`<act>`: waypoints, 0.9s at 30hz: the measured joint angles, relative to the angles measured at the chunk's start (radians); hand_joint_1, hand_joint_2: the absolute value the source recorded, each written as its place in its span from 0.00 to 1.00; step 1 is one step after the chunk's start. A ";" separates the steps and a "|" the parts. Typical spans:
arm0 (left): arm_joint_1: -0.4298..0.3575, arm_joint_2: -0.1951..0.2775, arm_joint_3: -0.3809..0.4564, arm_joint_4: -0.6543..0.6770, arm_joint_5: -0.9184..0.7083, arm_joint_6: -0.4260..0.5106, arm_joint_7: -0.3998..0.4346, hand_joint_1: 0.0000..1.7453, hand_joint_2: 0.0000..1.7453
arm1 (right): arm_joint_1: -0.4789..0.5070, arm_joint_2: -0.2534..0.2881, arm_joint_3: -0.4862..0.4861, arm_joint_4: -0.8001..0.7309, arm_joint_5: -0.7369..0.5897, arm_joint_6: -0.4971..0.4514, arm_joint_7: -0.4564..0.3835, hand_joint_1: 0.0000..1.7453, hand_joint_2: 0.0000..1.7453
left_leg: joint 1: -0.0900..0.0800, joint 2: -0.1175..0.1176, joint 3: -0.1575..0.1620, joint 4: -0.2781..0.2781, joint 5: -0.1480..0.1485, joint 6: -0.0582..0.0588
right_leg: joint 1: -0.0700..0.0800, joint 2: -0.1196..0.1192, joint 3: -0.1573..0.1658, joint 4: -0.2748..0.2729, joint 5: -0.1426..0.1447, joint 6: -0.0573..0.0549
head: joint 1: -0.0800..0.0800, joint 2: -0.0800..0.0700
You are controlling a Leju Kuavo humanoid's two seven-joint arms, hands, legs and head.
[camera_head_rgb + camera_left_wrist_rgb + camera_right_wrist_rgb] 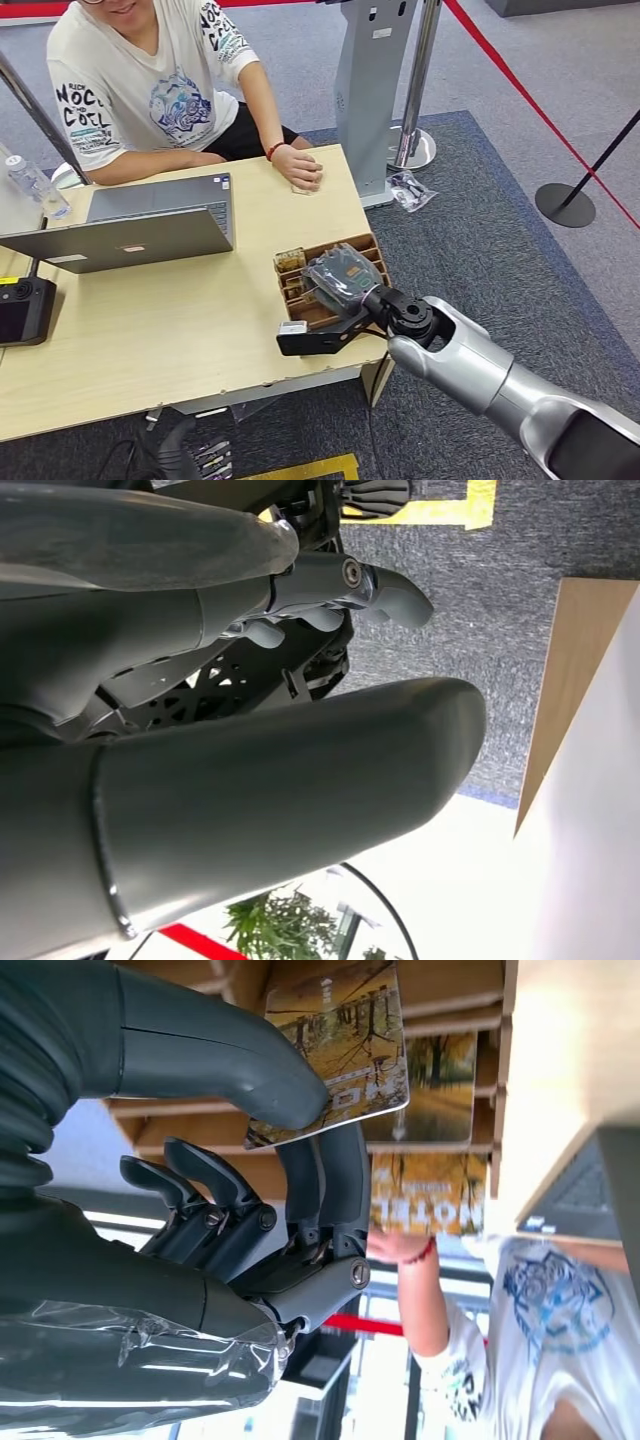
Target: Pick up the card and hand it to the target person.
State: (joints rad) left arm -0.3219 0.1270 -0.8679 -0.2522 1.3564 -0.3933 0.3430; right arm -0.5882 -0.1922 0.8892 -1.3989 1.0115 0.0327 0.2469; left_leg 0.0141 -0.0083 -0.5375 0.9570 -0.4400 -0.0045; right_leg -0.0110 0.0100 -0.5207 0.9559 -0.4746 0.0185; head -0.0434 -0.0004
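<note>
Right wrist view shows the right hand pinching a card between thumb and fingers above the wooden organizer, at three o'clock on the desk, ready for handover.

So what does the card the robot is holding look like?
The card is a flat, thin rectangle with rounded corners, printed with a golden autumn scene of trees and some pale lettering. The right hand pinches it, with the thick grey thumb on its picture side and dark fingers behind. It sits tilted over the wooden tray on the table, where more cards with the same look lie in slots.
</note>
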 joint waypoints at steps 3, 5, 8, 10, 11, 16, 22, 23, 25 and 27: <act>0.000 -0.002 0.000 0.000 0.000 -0.004 0.000 0.00 0.00 | -0.020 0.000 0.000 -0.013 0.009 -0.001 0.001 1.00 1.00 | 0.000 0.000 0.000 0.000 0.000 0.000 | 0.000 0.000 0.000 0.000 0.000 0.000 | 0.000 0.000; -0.001 -0.003 0.000 0.000 0.000 -0.005 0.001 0.00 0.00 | -0.032 0.000 0.000 -0.022 0.014 -0.001 0.001 1.00 1.00 | 0.000 0.000 0.000 0.000 0.000 0.000 | 0.000 0.000 0.000 0.000 0.000 0.000 | 0.000 0.000; -0.001 -0.004 -0.001 0.000 0.000 -0.006 0.001 0.00 0.00 | -0.048 0.000 0.000 -0.036 0.020 0.000 0.000 0.99 1.00 | 0.000 0.000 0.000 0.000 0.000 0.000 | 0.000 0.000 0.000 0.000 0.000 0.000 | 0.000 0.000; -0.001 -0.005 -0.002 0.000 0.000 -0.006 0.002 0.00 0.00 | -0.056 0.000 0.000 -0.043 0.022 0.002 0.000 0.99 1.00 | 0.000 0.000 0.000 0.000 0.000 0.000 | 0.000 0.000 0.000 0.000 0.000 0.000 | 0.000 0.000; -0.001 -0.005 -0.002 0.000 0.000 -0.006 0.002 0.00 0.00 | -0.059 0.000 0.000 -0.046 0.023 0.002 0.000 0.99 1.00 | 0.000 0.000 0.000 0.000 0.000 0.000 | 0.000 0.000 0.000 0.000 0.000 0.000 | 0.000 0.000; 0.000 -0.006 -0.006 0.000 0.000 -0.006 0.004 0.00 0.00 | -0.065 0.000 -0.002 -0.057 0.028 0.002 -0.001 1.00 1.00 | 0.000 0.000 0.000 0.000 0.000 0.000 | 0.000 0.000 0.000 0.000 0.000 0.000 | 0.000 0.000; 0.000 -0.006 -0.007 0.000 0.000 -0.006 0.009 0.00 0.00 | -0.066 0.000 -0.012 -0.059 0.040 -0.015 -0.013 1.00 1.00 | 0.000 0.000 0.000 0.000 0.000 0.000 | 0.000 0.000 0.000 0.000 0.000 0.000 | 0.000 0.000; 0.000 -0.006 -0.007 0.000 0.000 -0.006 0.010 0.00 0.00 | -0.066 0.000 -0.014 -0.059 0.042 -0.021 -0.015 1.00 1.00 | 0.000 0.000 0.000 0.000 0.000 0.000 | 0.000 0.000 0.000 0.000 0.000 0.000 | 0.000 0.000; 0.000 -0.006 -0.007 0.000 0.000 -0.007 0.011 0.00 0.00 | -0.066 0.000 -0.018 -0.059 0.045 -0.037 -0.018 1.00 1.00 | 0.000 0.000 0.000 0.000 0.000 0.000 | 0.000 0.000 0.000 0.000 0.000 0.000 | 0.000 0.000; -0.001 -0.007 -0.007 0.000 0.000 -0.007 0.012 0.00 0.00 | -0.066 0.001 -0.022 -0.058 0.050 -0.058 -0.022 1.00 1.00 | 0.000 0.000 0.000 0.000 0.000 0.000 | 0.000 0.000 0.000 0.000 0.000 0.000 | 0.000 0.000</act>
State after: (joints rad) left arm -0.3224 0.1202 -0.8747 -0.2522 1.3562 -0.4004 0.3554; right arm -0.6541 -0.1913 0.8669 -1.4566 1.0614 -0.0250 0.2246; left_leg 0.0141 -0.0084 -0.5377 0.9570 -0.4400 -0.0045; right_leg -0.0110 0.0099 -0.5206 0.9559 -0.4746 0.0185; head -0.0434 -0.0004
